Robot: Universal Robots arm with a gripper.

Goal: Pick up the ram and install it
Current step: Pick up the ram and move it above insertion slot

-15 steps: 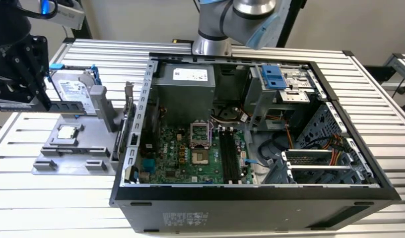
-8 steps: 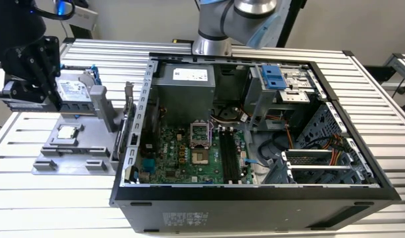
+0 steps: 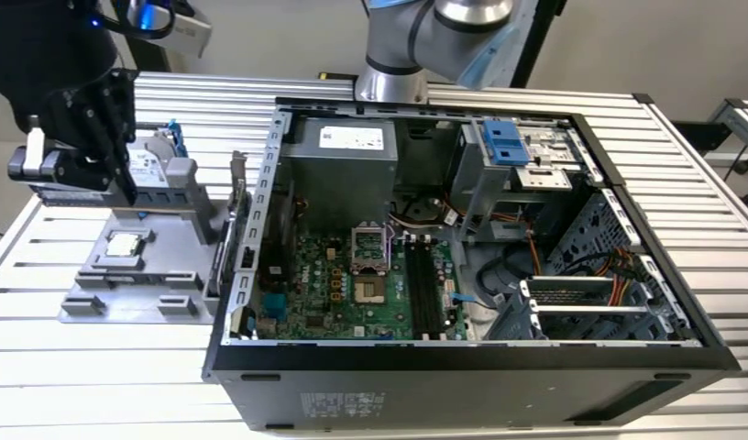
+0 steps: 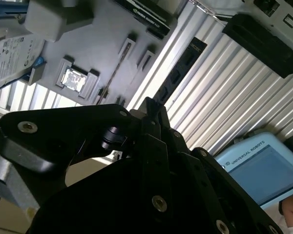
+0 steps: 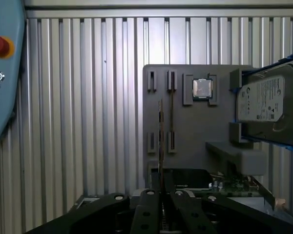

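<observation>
Dominating the ribbed surface point(image 3: 717, 183), an open computer case point(image 3: 472, 362) sits centre frame in the exterior view, with a grey holder tray point(image 3: 129, 310) at left. Above that tray the end effector point(image 5: 161, 189) appears pinched onto the ram point(image 5: 160, 136), a thin stick seen edge-on in the first wrist view. Pickup looks to be the step in hand; installation would call for carrying the stick across and lining it up with the motherboard's black memory slots point(image 3: 425, 284).
</observation>
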